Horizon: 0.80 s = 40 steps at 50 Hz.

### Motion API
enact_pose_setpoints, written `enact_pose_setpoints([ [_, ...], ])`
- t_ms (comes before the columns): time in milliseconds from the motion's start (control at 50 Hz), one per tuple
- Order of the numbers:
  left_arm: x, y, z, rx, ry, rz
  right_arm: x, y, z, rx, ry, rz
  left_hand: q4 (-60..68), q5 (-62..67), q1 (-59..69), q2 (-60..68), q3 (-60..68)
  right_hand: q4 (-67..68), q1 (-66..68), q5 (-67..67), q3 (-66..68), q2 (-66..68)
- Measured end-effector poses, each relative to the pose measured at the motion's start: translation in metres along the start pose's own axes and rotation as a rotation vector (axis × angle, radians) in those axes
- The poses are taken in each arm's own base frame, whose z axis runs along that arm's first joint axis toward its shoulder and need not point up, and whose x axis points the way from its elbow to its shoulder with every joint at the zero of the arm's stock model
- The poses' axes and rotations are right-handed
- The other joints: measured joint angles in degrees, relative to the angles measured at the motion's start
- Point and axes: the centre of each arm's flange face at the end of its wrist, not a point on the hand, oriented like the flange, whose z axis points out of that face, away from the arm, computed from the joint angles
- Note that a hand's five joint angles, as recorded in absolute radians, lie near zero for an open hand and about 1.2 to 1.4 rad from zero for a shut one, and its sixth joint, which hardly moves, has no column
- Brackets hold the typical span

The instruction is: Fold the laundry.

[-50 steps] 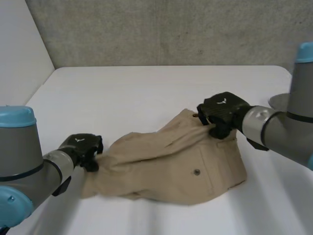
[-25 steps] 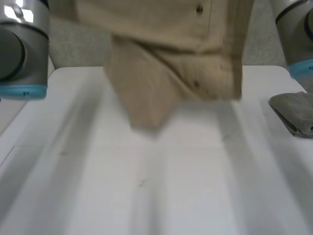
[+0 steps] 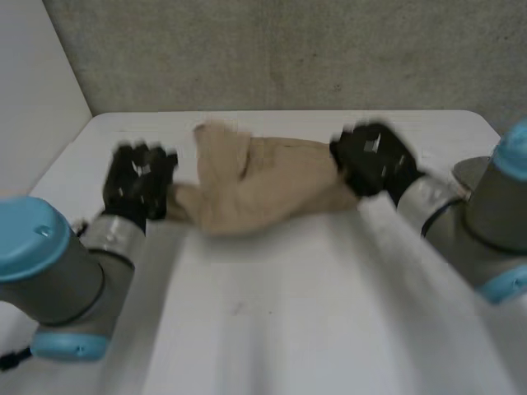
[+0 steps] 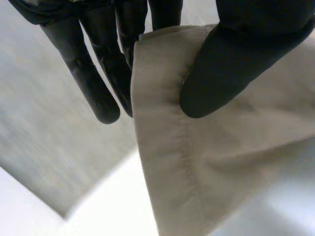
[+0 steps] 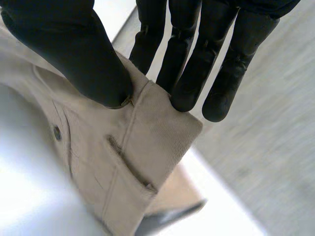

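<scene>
The white worktop (image 3: 272, 329) spreads below the beige trousers (image 3: 263, 185), which are stretched and bunched between both sets of fingers. The left hand (image 3: 138, 179) pinches a hemmed edge against its thumb, and the right hand (image 3: 372, 158) pinches the waistband corner beside a buttoned pocket.

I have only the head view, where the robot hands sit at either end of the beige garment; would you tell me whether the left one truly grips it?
Observer: Yes. In the left wrist view, the left robot hand pinches the beige garment between thumb and fingers, right at a stitched hem.
Operator: Thank you. And the right one?
Observer: The right robot hand pinches a thick band edge the same way, thumb on one face and fingers on the other.
Operator: Is there any landmark near that grip?
Observer: A small button and a slit pocket lie on the cloth just past its thumb.
</scene>
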Motion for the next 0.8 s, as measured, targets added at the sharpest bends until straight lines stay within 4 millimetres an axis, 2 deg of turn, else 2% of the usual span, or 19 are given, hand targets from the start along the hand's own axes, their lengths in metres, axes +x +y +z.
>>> enact_pose_setpoints([
  [20,0.006,0.014,-0.008,-0.081,0.031,0.015,-0.007,0.011,-0.003,-0.047,-0.022,-0.010,0.0,0.0,0.0,0.0,0.0,0.0,0.0,0.0,0.0,0.0],
  [40,0.007,0.018,-0.011,-0.110,0.043,0.021,-0.016,0.028,-0.009,-0.134,-0.059,-0.033,0.0,0.0,0.0,0.0,0.0,0.0,0.0,0.0,0.0,0.0],
  [120,0.016,0.031,-0.031,-0.251,0.106,0.047,-0.027,0.048,-0.026,-0.312,-0.118,-0.091,0.0,0.0,0.0,0.0,0.0,0.0,0.0,0.0,0.0,0.0],
  [140,0.019,0.032,-0.043,-0.314,0.139,0.060,-0.031,0.054,-0.038,-0.415,-0.156,-0.122,0.0,0.0,0.0,0.0,0.0,0.0,0.0,0.0,0.0,0.0],
  [220,0.020,0.026,-0.069,-0.415,0.198,0.080,-0.037,0.057,-0.065,-0.594,-0.241,-0.155,0.0,0.0,0.0,0.0,0.0,0.0,0.0,0.0,0.0,0.0],
  [260,0.018,0.019,-0.087,-0.469,0.233,0.094,-0.039,0.050,-0.083,-0.666,-0.284,-0.167,0.0,0.0,0.0,0.0,0.0,0.0,0.0,0.0,0.0,0.0],
  [320,0.017,0.014,-0.103,-0.508,0.264,0.107,-0.041,0.043,-0.097,-0.698,-0.308,-0.179,-0.7,-0.3,-0.3,-0.7,-0.7,0.0,0.0,0.0,0.0,0.0],
  [360,0.017,0.008,-0.117,-0.535,0.300,0.123,-0.043,0.037,-0.110,-0.713,-0.328,-0.199,-12.5,-9.9,-10.5,-13.6,-13.3,0.0,0.0,0.0,0.0,0.0],
  [380,0.018,0.005,-0.124,-0.543,0.319,0.133,-0.045,0.035,-0.120,-0.719,-0.343,-0.216,-28.9,-26.2,-28.6,-30.1,-28.2,0.0,0.0,0.0,0.0,0.0],
  [400,0.019,0.004,-0.126,-0.545,0.329,0.140,-0.046,0.034,-0.122,-0.720,-0.348,-0.221,-38.6,-35.9,-39.5,-39.7,-37.8,0.0,0.0,0.0,0.0,0.0],
  [440,0.020,-0.001,-0.128,-0.537,0.345,0.159,-0.048,0.034,-0.130,-0.722,-0.362,-0.235,-52.3,-49.1,-51.7,-52.5,-51.8,0.0,0.0,0.0,0.0,0.0],
  [480,0.019,-0.004,-0.126,-0.521,0.347,0.171,-0.049,0.035,-0.133,-0.722,-0.368,-0.239,-56.1,-52.6,-53.6,-56.0,-55.3,0.0,0.0,0.0,0.0,0.0],
  [560,0.017,-0.015,-0.109,-0.436,0.319,0.203,-0.051,0.036,-0.137,-0.713,-0.380,-0.242,-57.1,-53.1,-53.6,-57.0,-56.3,0.0,0.0,0.0,0.0,0.0],
  [680,0.021,-0.038,-0.049,-0.159,0.268,0.222,-0.050,0.037,-0.133,-0.684,-0.370,-0.241,-54.2,-51.3,-50.0,-54.2,-53.9,0.0,0.0,0.0,0.0,0.0],
  [800,0.047,-0.038,-0.001,0.021,0.405,0.206,-0.051,0.042,-0.130,-0.669,-0.357,-0.245,-49.3,-46.4,-45.2,-49.5,-49.2,0.0,0.0,0.0,0.0,0.0],
])
